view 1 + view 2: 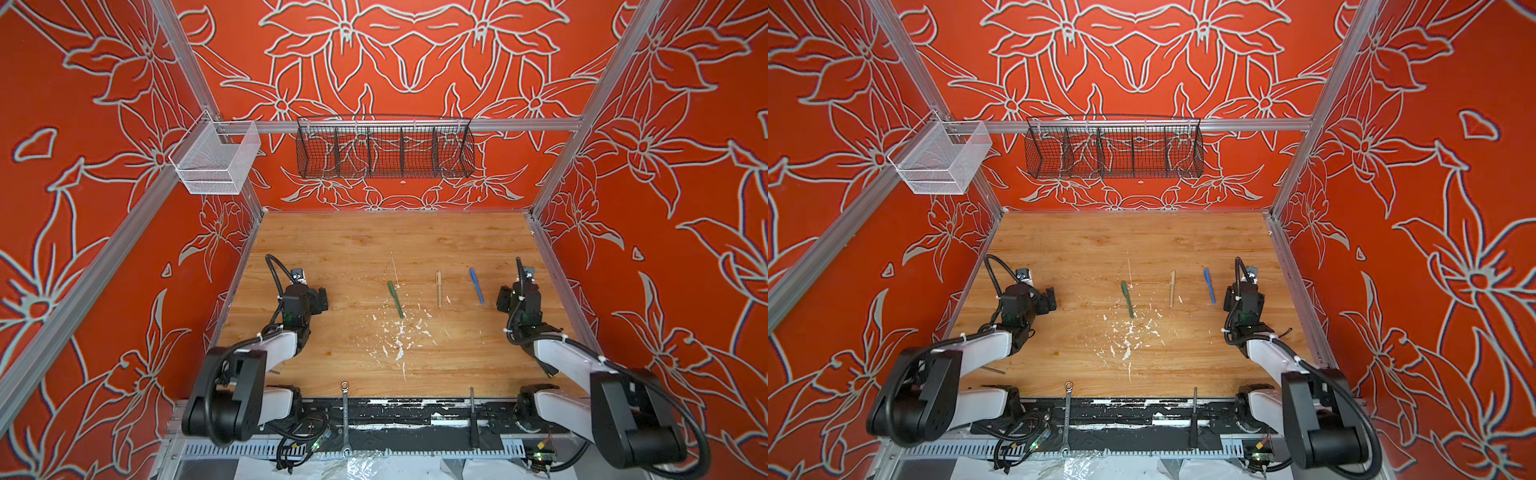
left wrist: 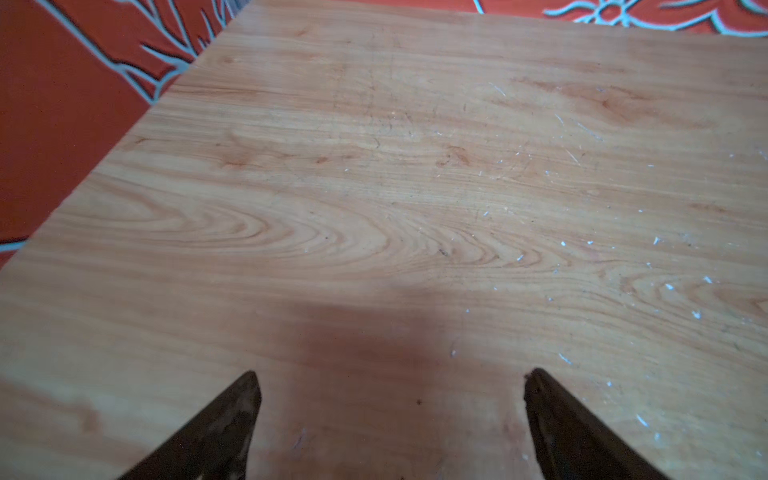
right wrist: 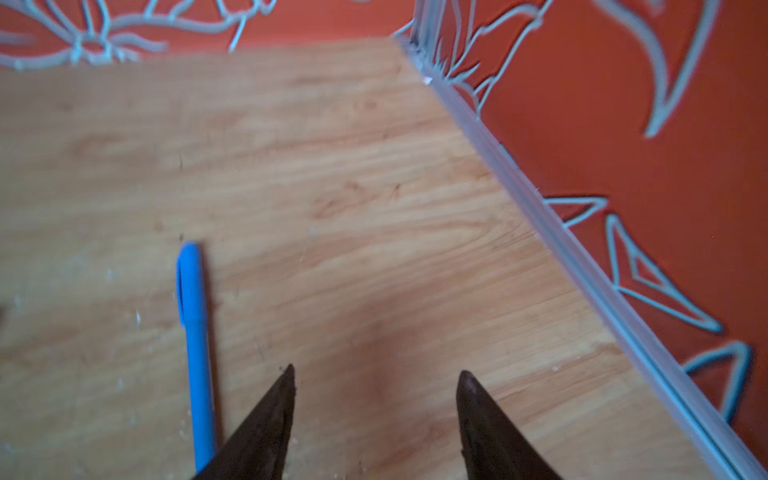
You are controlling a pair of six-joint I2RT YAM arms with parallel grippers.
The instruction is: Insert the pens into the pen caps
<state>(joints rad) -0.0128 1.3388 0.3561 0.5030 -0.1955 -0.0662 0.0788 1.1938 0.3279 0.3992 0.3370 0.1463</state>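
Observation:
Three pens lie side by side mid-table in both top views: a green pen [image 1: 397, 305], a tan pen [image 1: 439, 293] and a blue pen [image 1: 478, 291]. Each has its pen cap seated on its far end: green [image 1: 391, 287], tan [image 1: 439, 276], blue [image 1: 473, 274]. The right wrist view shows the blue cap [image 3: 190, 282] on the blue pen [image 3: 199, 395], just beside my right gripper [image 3: 376, 370], which is open and empty. At the table's left, far from the pens, my left gripper [image 2: 390, 374] is open over bare wood.
A silver wrench [image 1: 345, 415] and a dark metal rod [image 1: 472, 409] lie across the front edge. White paint flecks [image 1: 399, 334] dot the wood in front of the pens. A white mesh basket [image 1: 216, 160] hangs on the left rail and a black wire basket [image 1: 384, 147] on the back rail.

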